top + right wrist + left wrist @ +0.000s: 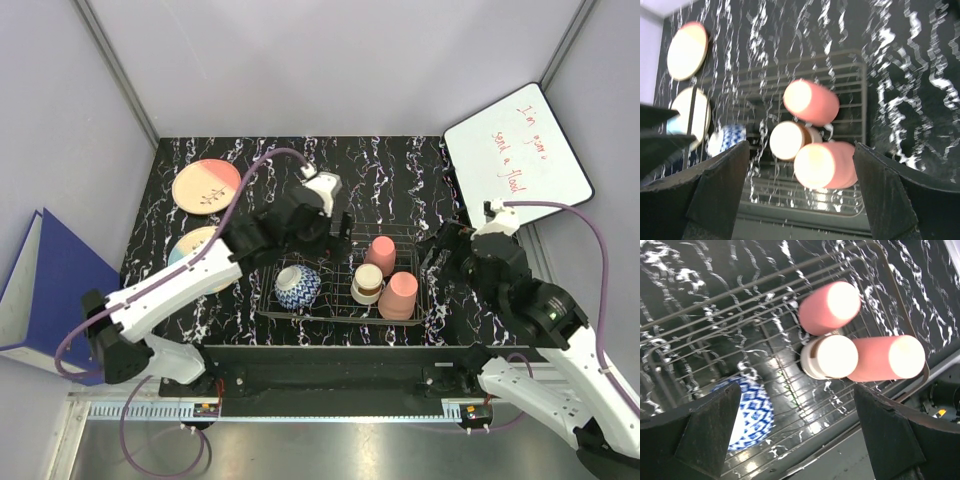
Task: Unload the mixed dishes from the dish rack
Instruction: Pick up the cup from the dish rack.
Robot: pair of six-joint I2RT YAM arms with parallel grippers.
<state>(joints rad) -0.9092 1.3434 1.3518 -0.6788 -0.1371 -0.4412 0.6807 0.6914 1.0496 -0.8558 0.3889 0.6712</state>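
Dish rack [335, 297]: 1, sat on the surface [400, 170], directly below the left end effector [797, 405] and just left of the right end effector [799, 150].

4 items counted in the rack:
- 1 blue-and-white bowl [298, 286], at the rack's left end, seen by the left finger in the left wrist view.
- 2 pink cups [380, 254] [399, 296], at the rack's right end, one far, one near.
- 1 cream cup [367, 284], brown band, between bowl and near pink cup and touching both pink cups.

All three cups are seen bunched together in both wrist views. The cups are inverted.

2 plates counted outside the rack, flat on the surface, well left of the left end effector:
- pink/cream plate [206, 186], farther.
- light blue/cream plate [195, 250], nearer, partly covered by the left arm.

Left end effector: jaws spread wide, nothing held, held above the rack's far-left part.
Right end effector: jaws spread wide, nothing held, held above the surface at the rack's right edge.

Also seen: 1 whiteboard [518, 150] with red handwriting, far right of the right end effector; 1 blue binder [45, 280] off the surface, far left.
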